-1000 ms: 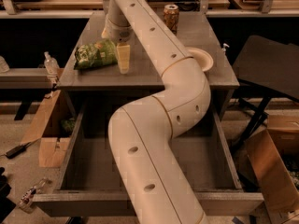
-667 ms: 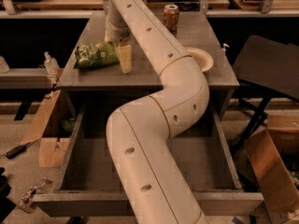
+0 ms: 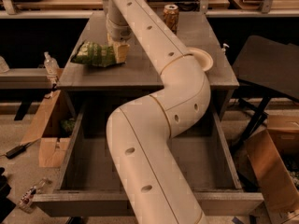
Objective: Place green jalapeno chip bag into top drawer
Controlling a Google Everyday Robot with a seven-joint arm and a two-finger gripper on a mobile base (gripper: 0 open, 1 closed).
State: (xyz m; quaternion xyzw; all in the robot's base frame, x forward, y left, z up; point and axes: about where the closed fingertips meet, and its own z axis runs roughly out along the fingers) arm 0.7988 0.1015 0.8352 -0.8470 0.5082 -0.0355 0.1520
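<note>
The green jalapeno chip bag [image 3: 92, 55] lies on the left part of the grey cabinet top [image 3: 140, 76]. My gripper [image 3: 119, 51] comes down from the wrist at the bag's right end, touching or overlapping it. The top drawer [image 3: 70, 162] is pulled wide open below the cabinet top, towards the camera. My thick white arm [image 3: 154, 139] crosses over the drawer and hides much of its floor; the floor that shows holds nothing.
A tan drink can [image 3: 171, 17] stands at the back of the cabinet top. A pale bowl [image 3: 203, 59] sits at its right edge, partly behind my arm. Cardboard boxes [image 3: 44, 134] and a small bottle [image 3: 50, 64] are left; a dark chair [image 3: 266, 69] and box [image 3: 271, 171] right.
My gripper has shifted a little left and back, onto the right end of the bag. The bag has shifted slightly; the can and drawer have not moved.
</note>
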